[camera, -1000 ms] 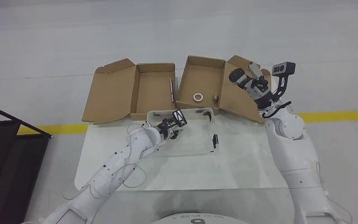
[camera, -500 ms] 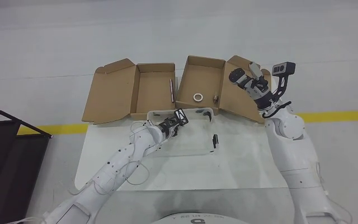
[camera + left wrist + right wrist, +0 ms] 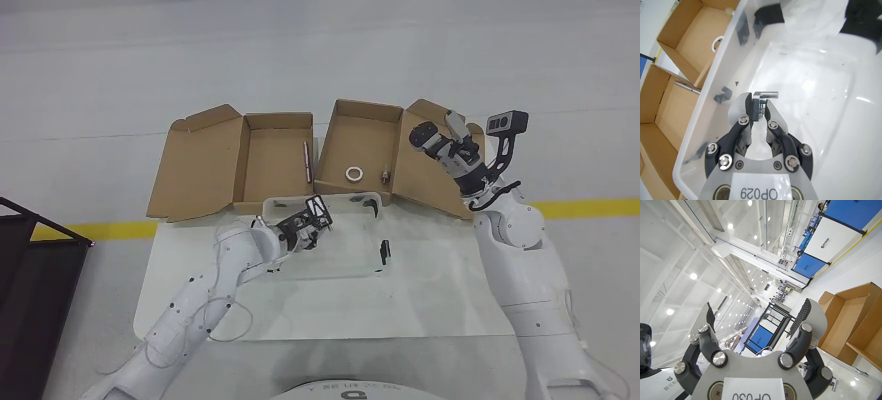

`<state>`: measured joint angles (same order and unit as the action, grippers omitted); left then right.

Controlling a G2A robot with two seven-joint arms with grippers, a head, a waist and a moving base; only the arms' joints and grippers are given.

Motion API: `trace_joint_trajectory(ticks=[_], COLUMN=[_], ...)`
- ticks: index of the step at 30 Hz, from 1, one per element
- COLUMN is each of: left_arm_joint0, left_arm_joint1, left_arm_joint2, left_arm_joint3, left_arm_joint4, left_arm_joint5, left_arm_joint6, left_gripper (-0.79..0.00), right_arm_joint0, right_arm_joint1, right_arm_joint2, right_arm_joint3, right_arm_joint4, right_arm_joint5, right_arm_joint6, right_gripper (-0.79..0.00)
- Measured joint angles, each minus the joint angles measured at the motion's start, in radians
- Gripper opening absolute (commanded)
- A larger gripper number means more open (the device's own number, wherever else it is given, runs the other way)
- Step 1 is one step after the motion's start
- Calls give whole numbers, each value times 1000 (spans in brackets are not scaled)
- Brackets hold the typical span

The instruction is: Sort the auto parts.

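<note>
A pale factory floor crossed by a yellow line lies behind the white table (image 3: 430,300). Two open cardboard boxes stand side by side along the table's far edge. The left box (image 3: 270,185) holds a thin metal rod (image 3: 307,160) by its right wall. The right box (image 3: 360,130) holds a white ring (image 3: 354,173) and a small bolt (image 3: 385,175) near its front wall. A clear plastic bin (image 3: 345,262) sits just in front of them.

The right gripper (image 3: 447,135) hangs raised over the right box's outer flap, its fingers spread wide around nothing. The left gripper (image 3: 308,218) is inside the bin near its far left corner, pinching a small silver metal part (image 3: 765,95) with a short pin. A patch of black tape is stuck on the bin's right wall, and another black piece (image 3: 372,205) at its far right corner.
</note>
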<state>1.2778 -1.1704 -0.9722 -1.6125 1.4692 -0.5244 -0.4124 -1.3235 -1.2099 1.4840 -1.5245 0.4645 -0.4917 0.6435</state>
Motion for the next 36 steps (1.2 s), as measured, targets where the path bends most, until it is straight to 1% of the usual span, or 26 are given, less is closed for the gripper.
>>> trace_joint_trajectory(ticks=[4, 7, 10, 13, 16, 17, 26, 28, 30, 31, 34, 36], left_arm_joint0=[58, 87, 101, 95, 73, 67, 66, 74, 69, 59, 27, 21], left_arm_joint1=[20, 31, 39, 43, 46, 46, 46, 45, 44, 44, 53, 60], left_arm_joint2=[-115, -184, -234, -270, -292, -295, -294, -285, -286, -296, -342, -369], left_arm_joint3=[-84, -119, -129, -120, -94, -91, -90, -82, -64, -50, -35, -40], left_arm_joint4=[-128, -228, -327, -445, -570, -582, -581, -609, -680, -751, -915, -974], left_arm_joint5=[-35, -78, -119, -151, -155, -151, -147, -139, -136, -138, -144, -150], left_arm_joint6=[26, 37, 39, 15, -22, -33, -36, -29, -34, -50, -129, -172], left_gripper=[-785, -785, -785, -785, -785, -785, -785, -785, -785, -785, -785, -785], right_arm_joint0=[0, 0, 0, 0, 0, 0, 0, 0, 0, 0, 0, 0], right_arm_joint1=[0, 0, 0, 0, 0, 0, 0, 0, 0, 0, 0, 0], right_arm_joint2=[0, 0, 0, 0, 0, 0, 0, 0, 0, 0, 0, 0], right_arm_joint3=[0, 0, 0, 0, 0, 0, 0, 0, 0, 0, 0, 0], right_arm_joint4=[0, 0, 0, 0, 0, 0, 0, 0, 0, 0, 0, 0], right_arm_joint5=[0, 0, 0, 0, 0, 0, 0, 0, 0, 0, 0, 0], right_arm_joint6=[0, 0, 0, 0, 0, 0, 0, 0, 0, 0, 0, 0], right_gripper=[0, 0, 0, 0, 0, 0, 0, 0, 0, 0, 0, 0])
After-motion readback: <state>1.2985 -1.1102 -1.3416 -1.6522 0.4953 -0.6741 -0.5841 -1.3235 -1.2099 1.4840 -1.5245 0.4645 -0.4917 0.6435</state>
